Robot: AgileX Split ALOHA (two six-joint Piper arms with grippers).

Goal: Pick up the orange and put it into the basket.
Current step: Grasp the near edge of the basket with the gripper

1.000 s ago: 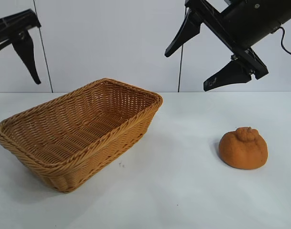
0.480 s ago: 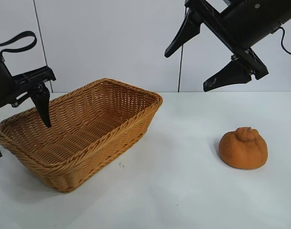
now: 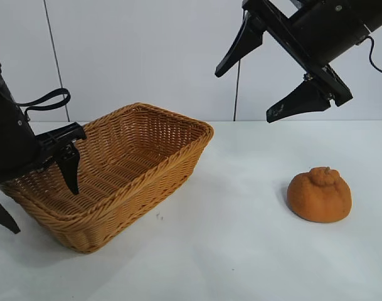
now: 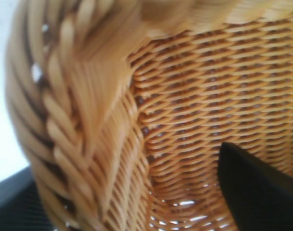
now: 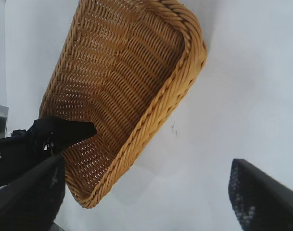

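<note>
The orange (image 3: 320, 194) sits on the white table at the right, upright with its knob on top. It shows in neither wrist view. The wicker basket (image 3: 147, 113) stands at the left, empty; it also shows in the right wrist view (image 5: 184, 62). My left gripper (image 3: 43, 210) is open and straddles the basket's left rim, one finger (image 3: 70, 170) inside and the other outside. In the left wrist view the braided rim (image 4: 79, 120) fills the gap beside a finger (image 4: 257, 192). My right gripper (image 3: 244, 94) is open and empty, high above the table between basket and orange.
The white table (image 3: 241, 251) lies bare between the basket and the orange. A white wall stands behind. The right wrist view shows the left arm (image 5: 21, 149) at the basket's left end.
My left arm has come down from the upper left and forward, so its open fingers now straddle the basket's left rim. The right arm, basket and orange have not moved.
</note>
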